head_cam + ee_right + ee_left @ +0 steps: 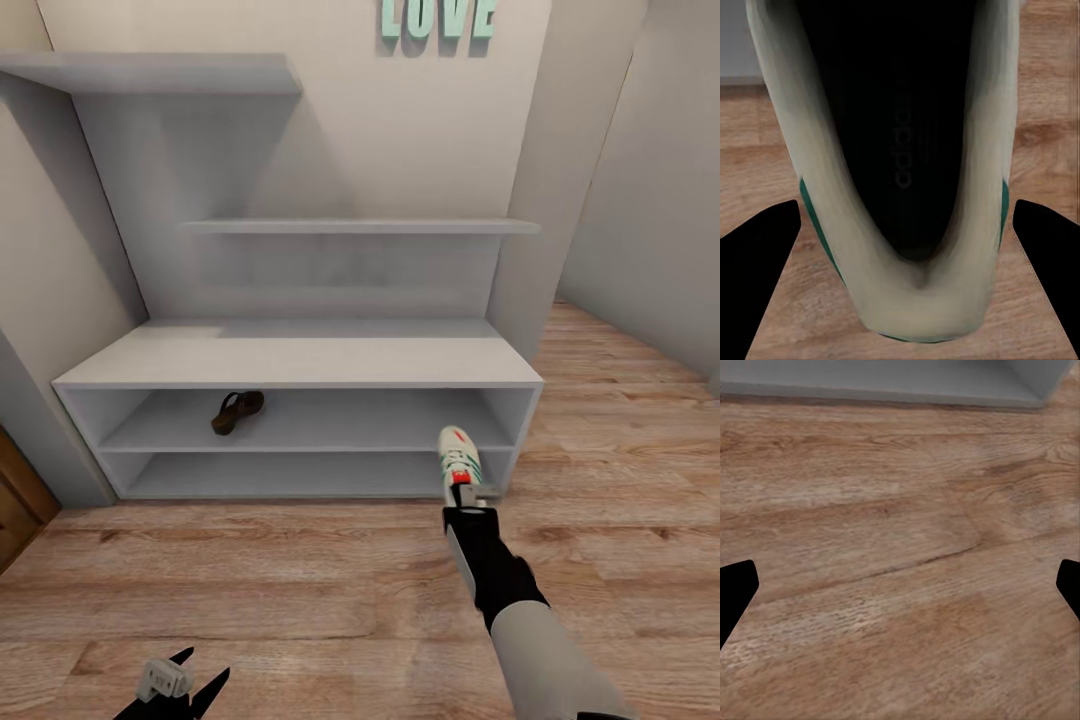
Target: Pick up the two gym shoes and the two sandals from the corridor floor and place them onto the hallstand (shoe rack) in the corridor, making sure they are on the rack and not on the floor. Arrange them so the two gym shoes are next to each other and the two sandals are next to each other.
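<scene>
Left gripper [172, 690] sits low at 7 o'clock in the head view, above bare floor [300, 600]; its fingers are spread wide and hold nothing. In the left wrist view the two dark fingertips [735, 589] stand far apart at the frame edges with only wood-grain planks between them, and the grey base of the rack [892, 386] runs along the far edge.

Rack [300, 360] stands against the wall at 12 o'clock, two staggered wall shelves [360, 227] above it. One sandal [237, 411] lies in the upper compartment, left of centre, tilted with one end raised. Teal letters [438, 20] reading LOVE hang on the wall above.

Right gripper [470, 495] reaches forward at 5 o'clock from frame centre, close to the rack's right end. It grips a shoe [459, 458] at the heel, red patch nearest the fingers, toe pointing toward the rack's upper opening, at its right end. The shoe hangs off the floor, in front of the rack. In the right wrist view the shoe [900, 300] fills the space between the fingers [761, 262], its dark opening facing the camera, green stripes on both sides; whether the pads actually touch it cannot be told there
</scene>
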`<state>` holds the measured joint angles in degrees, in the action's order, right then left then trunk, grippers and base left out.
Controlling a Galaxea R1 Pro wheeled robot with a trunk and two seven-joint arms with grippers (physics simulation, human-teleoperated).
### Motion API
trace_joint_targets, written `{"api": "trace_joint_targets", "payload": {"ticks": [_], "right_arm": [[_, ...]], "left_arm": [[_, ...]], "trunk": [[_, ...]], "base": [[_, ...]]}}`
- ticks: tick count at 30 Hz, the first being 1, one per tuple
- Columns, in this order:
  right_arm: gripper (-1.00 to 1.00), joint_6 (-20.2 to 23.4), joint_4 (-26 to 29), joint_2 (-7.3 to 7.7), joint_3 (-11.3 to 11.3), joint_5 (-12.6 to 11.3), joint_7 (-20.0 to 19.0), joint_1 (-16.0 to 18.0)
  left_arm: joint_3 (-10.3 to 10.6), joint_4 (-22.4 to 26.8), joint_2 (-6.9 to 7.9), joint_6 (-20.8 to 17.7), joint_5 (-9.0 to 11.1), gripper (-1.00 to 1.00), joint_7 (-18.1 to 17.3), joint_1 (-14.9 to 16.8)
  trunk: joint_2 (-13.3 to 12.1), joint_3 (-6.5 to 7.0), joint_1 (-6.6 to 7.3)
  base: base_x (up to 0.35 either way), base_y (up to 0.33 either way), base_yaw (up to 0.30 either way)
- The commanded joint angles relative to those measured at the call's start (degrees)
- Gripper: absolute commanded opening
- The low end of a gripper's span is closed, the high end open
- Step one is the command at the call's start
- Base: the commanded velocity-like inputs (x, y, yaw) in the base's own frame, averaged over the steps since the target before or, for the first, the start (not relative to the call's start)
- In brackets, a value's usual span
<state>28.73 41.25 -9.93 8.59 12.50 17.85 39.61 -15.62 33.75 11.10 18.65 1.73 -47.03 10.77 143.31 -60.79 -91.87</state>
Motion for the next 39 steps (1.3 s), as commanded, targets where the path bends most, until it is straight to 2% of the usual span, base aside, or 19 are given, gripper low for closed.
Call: {"api": "trace_joint_targets", "payload": {"ticks": [1, 9, 19, 39], "right_arm": [[-1.0, 0.6, 0.2, -0.07, 0.2, 0.5, 0.3, 0.2], [-1.0, 1.0, 0.4, -0.07, 0.2, 0.5, 0.9, 0.5], [-1.0, 1.1, 0.5, -0.07, 0.2, 0.5, 1.0, 0.6], [-1.0, 1.1, 0.7, -0.07, 0.3, 0.5, 0.8, 0.6]], "left_arm": [[-0.1, 0.0, 0.04, 0.1, 0.2, 1.0, -0.3, 0.0], [-0.1, 0.0, 0.73, 0.0, 0.4, 1.0, -0.4, 0.0], [-0.1, 0.0, 1.24, 0.0, 0.5, 1.0, -0.7, 0.0], [-0.4, -0.1, 1.29, -0.2, 0.3, 1.0, -0.9, -0.5]], "trunk": [[0.0, -0.05, 0.01], [0.0, -0.05, 0.01], [0.0, -0.05, 0.01], [0.0, -0.05, 0.01]], "base": [[0.0, 0.0, 0.0], [0.053, 0.0, 0.0], [0.266, 0.0, 0.0], [0.0, 0.0, 0.0]]}}
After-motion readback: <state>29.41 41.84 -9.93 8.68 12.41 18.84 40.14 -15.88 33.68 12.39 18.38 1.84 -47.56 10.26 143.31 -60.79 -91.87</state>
